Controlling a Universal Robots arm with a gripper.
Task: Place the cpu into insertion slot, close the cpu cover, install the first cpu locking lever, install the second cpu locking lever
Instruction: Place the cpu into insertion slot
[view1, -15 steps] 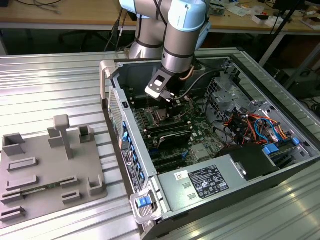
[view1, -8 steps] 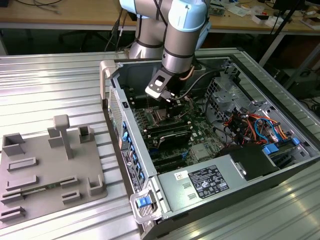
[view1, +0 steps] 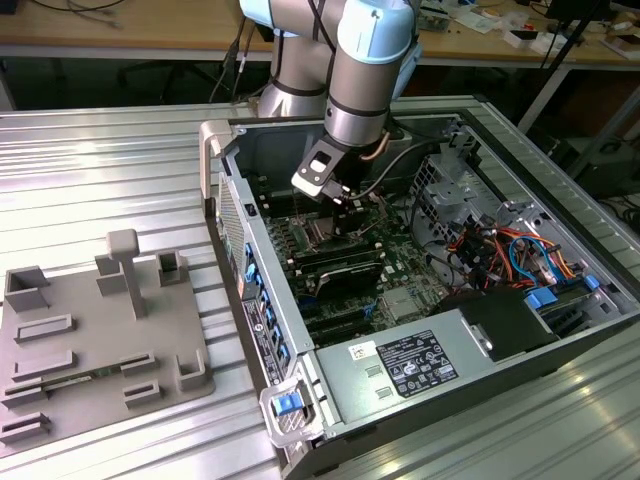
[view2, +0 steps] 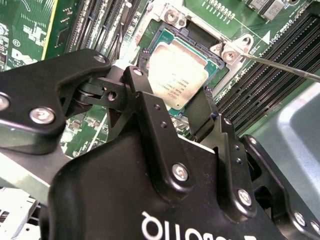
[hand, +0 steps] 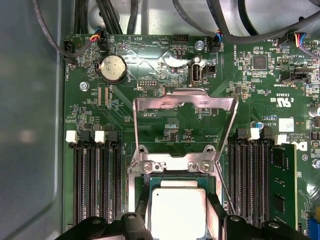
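Exterior view: grey tray (view1: 90, 340) at the view's left; open case (view1: 232, 210) to its right; my gripper (view1: 335, 195) reaches down inside it.
Jaws: clamped on two opposite edges of the cpu (view2: 177, 72), as both wrist views show.
Cpu: silver face up, level, in the slot (view2: 172, 36) or just over it; I cannot tell which.
Cover (hand: 185, 102): swung up on its hinge, clear of the slot.
Lever (view2: 280, 65): thin rod running out from the slot's corner.
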